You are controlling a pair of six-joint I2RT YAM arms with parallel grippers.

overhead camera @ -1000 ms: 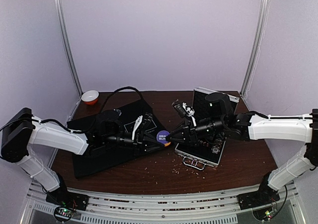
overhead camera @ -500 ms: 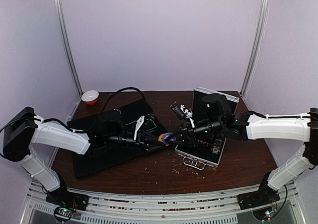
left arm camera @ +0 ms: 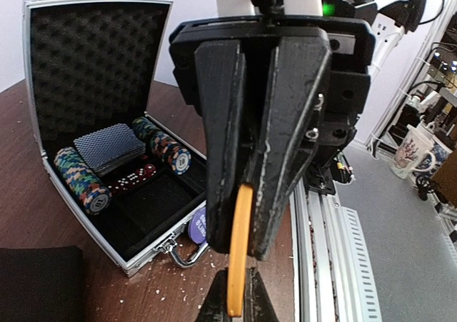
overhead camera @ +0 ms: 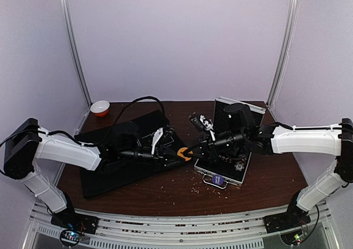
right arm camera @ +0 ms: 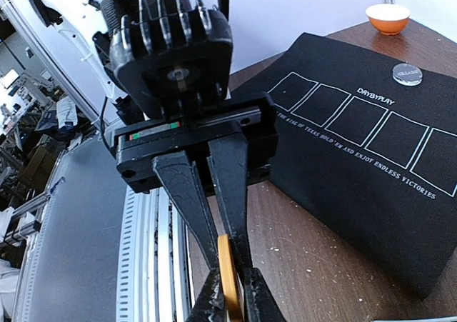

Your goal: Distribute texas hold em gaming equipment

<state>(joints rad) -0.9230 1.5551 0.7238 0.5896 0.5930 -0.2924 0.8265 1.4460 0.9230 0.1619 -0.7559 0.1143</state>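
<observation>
We are gripping the orange button disc (left arm camera: 239, 258) with both hands at once. It is above the surface (overhead camera: 176, 192), between the black mat (right arm camera: 371, 165) on the left and the open aluminium case (left arm camera: 107, 245) on the right.

- **Left hand** (overhead camera: 177, 154): it is reaching in from the left with its jaws narrow, pinching one edge of the disc.
- **Right hand** (overhead camera: 191, 151): it is reaching in from the right with its jaws narrow too, pinching the opposite edge.
- **Orange disc:** each wrist view is showing it edge-on between the opposing fingertips.

The purple button disc (overhead camera: 218, 179) is resting at the near edge of the case, just beside the handle (left arm camera: 182, 254). We cannot tell whether it is touching the surface.

Inside the case, two rows of striped poker chips (left arm camera: 80, 180) are lying on their sides. The playing cards (left arm camera: 111, 147) are sitting between the rows, and dark red dice (left arm camera: 132, 180) are lying just beside the cards. The lid is standing upright, showing its black foam lining.

The grey button disc (right arm camera: 407, 73) is lying flat on the mat, on the far side of the printed row of card outlines. The small orange-and-white bowl (overhead camera: 100, 107) is sitting at the far left of the surface, apart from the mat. Pale crumbs are lying scattered on the surface near the case.
</observation>
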